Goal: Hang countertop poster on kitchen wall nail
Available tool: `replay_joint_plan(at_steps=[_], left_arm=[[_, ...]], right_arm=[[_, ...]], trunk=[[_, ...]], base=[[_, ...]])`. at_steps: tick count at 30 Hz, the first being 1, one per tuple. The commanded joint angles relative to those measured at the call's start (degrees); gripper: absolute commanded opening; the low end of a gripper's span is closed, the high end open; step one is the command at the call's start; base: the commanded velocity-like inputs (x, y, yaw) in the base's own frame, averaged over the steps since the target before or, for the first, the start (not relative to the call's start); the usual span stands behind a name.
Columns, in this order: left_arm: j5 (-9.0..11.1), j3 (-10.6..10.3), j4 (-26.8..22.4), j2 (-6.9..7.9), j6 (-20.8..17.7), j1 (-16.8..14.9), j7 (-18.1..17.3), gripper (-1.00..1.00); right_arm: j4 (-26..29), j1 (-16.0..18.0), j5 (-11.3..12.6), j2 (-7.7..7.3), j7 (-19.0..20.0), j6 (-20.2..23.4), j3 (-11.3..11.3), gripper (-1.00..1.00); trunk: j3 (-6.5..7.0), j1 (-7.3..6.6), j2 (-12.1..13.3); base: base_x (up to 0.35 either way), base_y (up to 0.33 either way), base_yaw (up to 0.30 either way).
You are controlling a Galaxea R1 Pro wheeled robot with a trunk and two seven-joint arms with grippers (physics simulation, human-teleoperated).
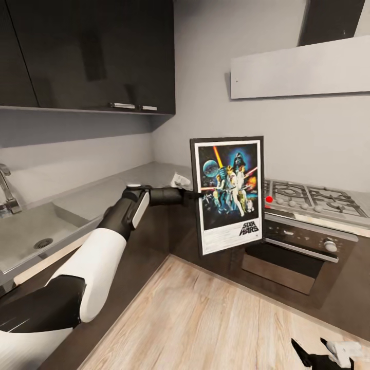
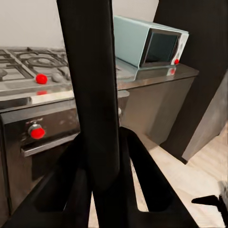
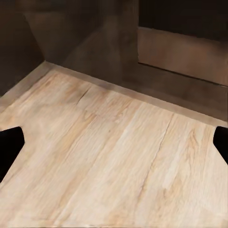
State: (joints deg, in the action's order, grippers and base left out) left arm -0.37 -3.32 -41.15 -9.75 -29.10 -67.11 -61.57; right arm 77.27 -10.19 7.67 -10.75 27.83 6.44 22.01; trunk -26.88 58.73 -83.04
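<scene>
The Star Wars poster (image 1: 229, 194) hangs upright in the air in front of the counter corner, its picture facing me. My left gripper (image 1: 191, 195) is shut on the poster's left edge. In the left wrist view that edge is a black bar (image 2: 92, 95) rising between the gripper's (image 2: 104, 190) two fingers. The grey kitchen countertop (image 1: 103, 192) runs behind and below the left arm. My right gripper (image 1: 314, 352) hangs low over the plank floor, open and holding nothing, with its fingertips (image 3: 9, 147) far apart. A tiny dark speck (image 1: 237, 80) sits on the pale hood panel; I cannot tell if it is a wall nail.
A sunken sink (image 1: 31, 231) with a tap (image 1: 7, 192) lies at the left. The gas hob (image 1: 308, 198) and oven (image 1: 288, 257) stand right behind the poster. Dark wall cabinets (image 1: 92, 51) hang above. A teal microwave (image 2: 147, 42) sits on the counter beyond the hob. Pale wood floor (image 1: 205, 318) spreads below.
</scene>
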Motion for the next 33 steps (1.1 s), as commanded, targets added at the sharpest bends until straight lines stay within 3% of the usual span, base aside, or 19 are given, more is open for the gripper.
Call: replay_joint_plan(at_steps=[1,2,3,5,6,9,14,18,21,29,33], left_arm=[[-0.05,-0.01,0.17,0.09,-0.37,-0.03,-0.80,-1.00],[-0.07,-0.12,0.31,0.18,-0.37,-0.01,-1.46,-1.00],[-0.45,-1.14,0.55,0.35,-0.33,0.01,-3.29,-1.00],[-0.97,-2.40,0.73,0.51,-0.30,0.05,-4.88,-1.00],[-1.53,-3.70,0.88,0.77,-0.25,0.11,-6.10,-1.00],[-2.13,-5.16,1.10,1.22,0.60,0.58,-7.40,-1.00],[-2.48,-5.96,1.28,2.14,4.26,3.55,-8.34,-1.00],[-2.56,-6.20,2.06,4.18,5.66,6.06,-10.01,-1.00],[-2.60,-6.24,2.40,5.48,9.29,7.76,-12.45,-1.00],[-2.62,-6.30,5.06,5.90,12.26,8.46,-14.08,-1.00],[-2.62,-6.33,6.16,5.95,13.99,8.54,-16.10,-1.00]], right_arm=[[0.54,0.16,0.54,-0.44,2.26,1.79,0.18,1.00],[0.85,0.34,0.52,-1.01,4.11,2.83,0.26,1.00],[1.30,0.78,0.54,-3.27,8.49,4.73,0.37,1.00],[1.60,1.19,0.61,-5.41,12.01,5.99,0.45,1.00],[1.81,2.04,0.66,-7.22,14.99,6.83,0.49,1.00],[2.03,4.17,0.68,-9.19,19.64,8.05,0.54,1.00],[2.15,7.76,0.66,-10.65,25.78,11.39,0.57,1.00],[2.18,11.36,0.60,-11.72,30.43,13.29,0.57,1.00],[2.18,14.84,0.41,-12.98,35.06,15.77,0.50,1.00],[2.15,19.09,0.24,-13.90,39.84,17.97,0.10,1.00],[2.02,21.41,-1.08,-14.16,42.42,18.24,-0.16,1.00]], trunk=[[-0.05,0.00,-0.03],[-0.05,0.00,-0.03],[-0.05,0.00,-0.03],[-0.05,0.00,-0.03],[-0.05,0.00,-0.03],[-0.05,0.00,-0.03],[-0.05,0.00,-0.03],[-0.05,0.00,-0.03],[-0.05,0.00,-0.03],[-0.05,0.00,-0.03],[-0.05,0.00,-0.03]], base=[[0.000,0.000,0.000],[0.000,0.000,0.000],[0.000,0.000,0.000],[0.000,0.000,0.000],[0.000,0.000,0.000],[0.000,0.000,0.000],[0.000,0.000,0.000],[0.000,0.000,0.000],[0.000,0.000,0.000],[0.000,0.000,0.000],[0.000,0.000,0.000]])
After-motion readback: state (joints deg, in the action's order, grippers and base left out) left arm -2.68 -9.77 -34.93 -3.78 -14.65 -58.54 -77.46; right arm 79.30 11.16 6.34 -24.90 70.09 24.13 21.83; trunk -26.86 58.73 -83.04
